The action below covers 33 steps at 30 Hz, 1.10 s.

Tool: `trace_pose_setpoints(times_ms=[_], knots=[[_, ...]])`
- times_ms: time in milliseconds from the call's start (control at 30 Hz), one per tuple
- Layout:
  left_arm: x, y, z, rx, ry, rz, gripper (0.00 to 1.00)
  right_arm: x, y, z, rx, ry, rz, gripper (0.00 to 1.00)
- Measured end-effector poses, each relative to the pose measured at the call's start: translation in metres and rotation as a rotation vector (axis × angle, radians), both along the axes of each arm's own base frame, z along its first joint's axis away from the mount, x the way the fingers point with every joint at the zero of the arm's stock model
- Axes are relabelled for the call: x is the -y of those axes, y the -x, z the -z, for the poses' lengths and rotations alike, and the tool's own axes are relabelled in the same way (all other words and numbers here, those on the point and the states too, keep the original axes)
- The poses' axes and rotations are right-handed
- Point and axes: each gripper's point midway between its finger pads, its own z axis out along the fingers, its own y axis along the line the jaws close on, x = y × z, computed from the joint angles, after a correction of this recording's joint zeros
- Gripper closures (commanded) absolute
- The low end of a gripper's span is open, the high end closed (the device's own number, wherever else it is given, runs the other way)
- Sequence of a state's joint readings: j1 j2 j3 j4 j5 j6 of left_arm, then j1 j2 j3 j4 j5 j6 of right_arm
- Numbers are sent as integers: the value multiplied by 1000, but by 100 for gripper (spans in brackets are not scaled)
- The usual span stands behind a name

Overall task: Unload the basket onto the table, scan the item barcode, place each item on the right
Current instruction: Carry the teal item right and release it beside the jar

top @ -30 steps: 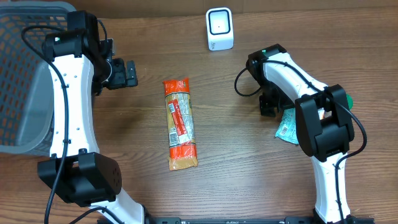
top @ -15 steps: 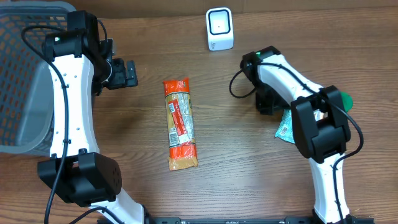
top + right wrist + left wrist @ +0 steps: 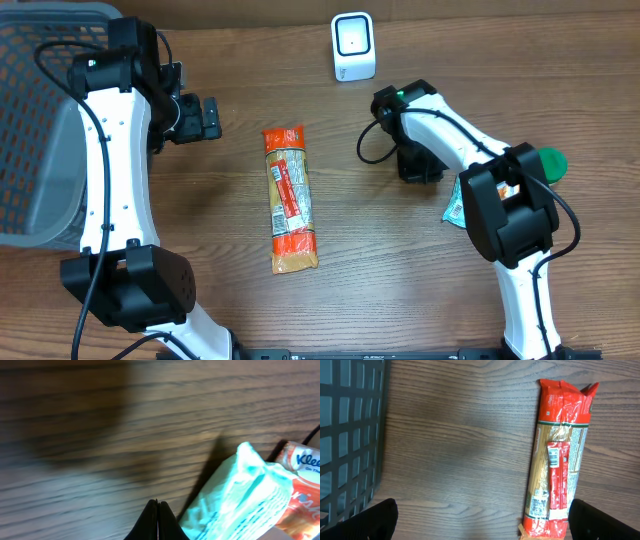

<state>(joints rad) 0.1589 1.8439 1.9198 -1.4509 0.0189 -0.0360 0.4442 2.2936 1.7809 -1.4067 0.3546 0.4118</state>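
1. The left claw (image 3: 208, 117) hangs spread wide and empty, near the grey basket (image 3: 40, 120).
2. The right claw (image 3: 158, 520) is clenched on nothing, just beside a tissue pack (image 3: 240, 495).
3. The pasta packet (image 3: 290, 198) lies flat, printed label upward, on the wooden worktop (image 3: 400, 290) between both arms, well apart from the white scanner (image 3: 353, 46).

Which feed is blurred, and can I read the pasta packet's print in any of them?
Right wrist view: smeared, with the wood grain streaked, a dark shadow at upper left, and the teal pack soft-edged. Left wrist view: sharp and evenly lit; the pasta packet is crisp, but its fine print is too small to read. Overhead view: sharp, no glare, print unreadable.
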Motion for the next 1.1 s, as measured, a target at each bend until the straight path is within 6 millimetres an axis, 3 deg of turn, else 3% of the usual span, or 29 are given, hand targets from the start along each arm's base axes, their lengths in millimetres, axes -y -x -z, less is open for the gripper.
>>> trace_pose_setpoints(times_ms=[333,667,800,933,1100], knots=[[0,0,0,0,0,0,0,50,24,13,-91,72,77,96],[0,0,0,0,-1,3,0,105,29,14,-134,62,247,96],[0,0,0,0,-1,3,0,100,27,16,-131,24,246,96],[0,0,0,0,0,3,0,81,23,15,-112,-4,194,90],[0,0,0,0,-1,3,0,30,19,11,-63,-64,62,89]])
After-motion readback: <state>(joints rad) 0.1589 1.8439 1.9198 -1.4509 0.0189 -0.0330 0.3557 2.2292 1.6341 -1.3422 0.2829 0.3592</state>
